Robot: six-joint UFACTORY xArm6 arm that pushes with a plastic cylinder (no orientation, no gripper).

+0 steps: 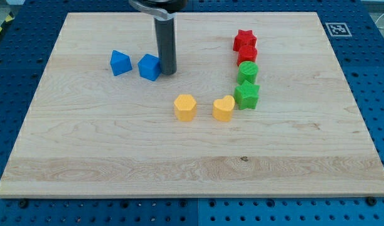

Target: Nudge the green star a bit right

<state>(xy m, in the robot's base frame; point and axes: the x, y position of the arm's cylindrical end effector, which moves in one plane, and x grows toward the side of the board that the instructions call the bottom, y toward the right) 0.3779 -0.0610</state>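
My tip touching one of two blue blocks, two red, two green including green star, two yellow, cylindrical end effector fitted.

Layout on the board: my tip stands just at 3 o'clock of the blue cube, with another blue block near its 9 o'clock. Well off at 3 o'clock, a column runs 12 to 6: red star, red block, green block, green star. The yellow heart sits just at the green star's 8 o'clock, with the yellow hexagon at the heart's 9 o'clock
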